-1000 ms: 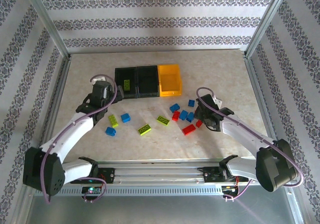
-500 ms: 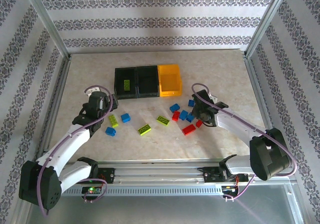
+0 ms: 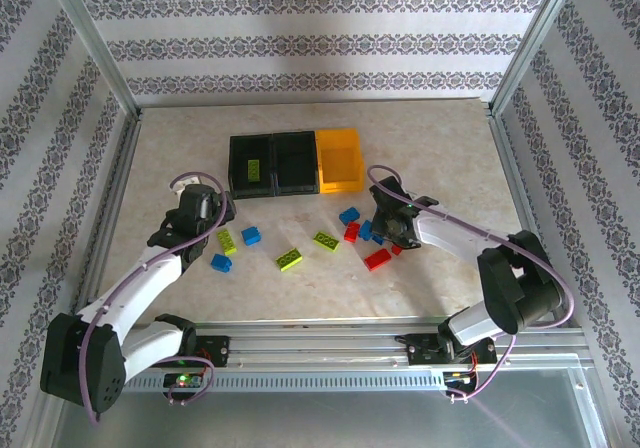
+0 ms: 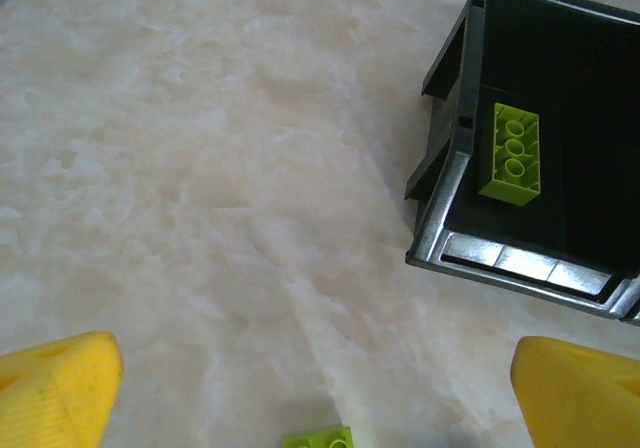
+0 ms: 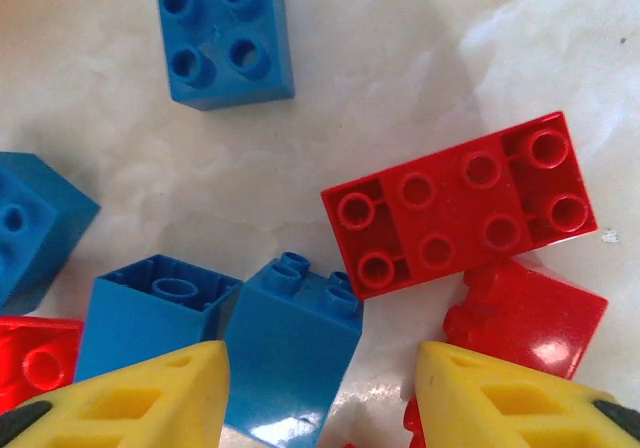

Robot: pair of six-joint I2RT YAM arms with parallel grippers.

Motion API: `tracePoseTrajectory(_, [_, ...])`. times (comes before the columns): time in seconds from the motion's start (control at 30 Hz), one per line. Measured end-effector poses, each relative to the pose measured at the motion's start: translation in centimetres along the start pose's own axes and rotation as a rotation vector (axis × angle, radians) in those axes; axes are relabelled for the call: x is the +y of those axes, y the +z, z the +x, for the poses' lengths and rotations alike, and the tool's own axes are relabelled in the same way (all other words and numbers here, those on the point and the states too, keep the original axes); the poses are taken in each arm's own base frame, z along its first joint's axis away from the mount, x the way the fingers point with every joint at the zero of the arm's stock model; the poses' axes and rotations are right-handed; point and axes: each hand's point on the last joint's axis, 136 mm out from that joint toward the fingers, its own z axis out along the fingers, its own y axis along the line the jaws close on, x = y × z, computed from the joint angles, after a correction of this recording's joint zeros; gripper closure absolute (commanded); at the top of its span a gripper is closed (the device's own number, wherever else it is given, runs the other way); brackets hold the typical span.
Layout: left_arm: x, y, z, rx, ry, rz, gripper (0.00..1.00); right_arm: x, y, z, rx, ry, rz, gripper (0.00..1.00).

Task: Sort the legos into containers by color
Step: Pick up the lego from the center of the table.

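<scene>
Legos (image 3: 290,259) lay scattered on the table (image 3: 450,158) at 6 o'clock of the containers (image 3: 296,164), with one lime brick (image 4: 511,155) already in the leftmost black bin (image 4: 570,78) and the left end effector (image 4: 315,368) spread wide and empty. The right end effector (image 5: 320,398) stood partly spread astride a tilted blue brick (image 5: 290,353), with no pinch visible. Risk noted: a second blue brick (image 5: 150,318) touched it at 9 o'clock and a small red brick (image 5: 525,318) sat close at 3 o'clock, so the fingers could catch a neighbour, slip off the tilted face, or carry red into the wrong bin.
</scene>
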Motion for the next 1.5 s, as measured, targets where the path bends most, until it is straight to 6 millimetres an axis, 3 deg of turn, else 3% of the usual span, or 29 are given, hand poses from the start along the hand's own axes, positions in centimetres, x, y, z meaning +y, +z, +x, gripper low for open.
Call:
tracePoseTrajectory(0.8, [0.2, 0.1, 0.0, 0.002, -0.008, -0.005, 0.00, 1.8, 1.2, -0.2, 0.009, 0.022, -0.064, 0.48])
tracePoseTrajectory(1.07, [0.3, 0.1, 0.0, 0.002, -0.009, -0.006, 0.00, 1.7, 1.5, -0.1, 0.015, 0.029, -0.057, 0.57])
tracePoseTrajectory(1.5, [0.2, 0.1, 0.0, 0.005, -0.016, -0.001, 0.00, 1.2, 1.8, 0.4, 0.026, 0.026, -0.044, 0.57])
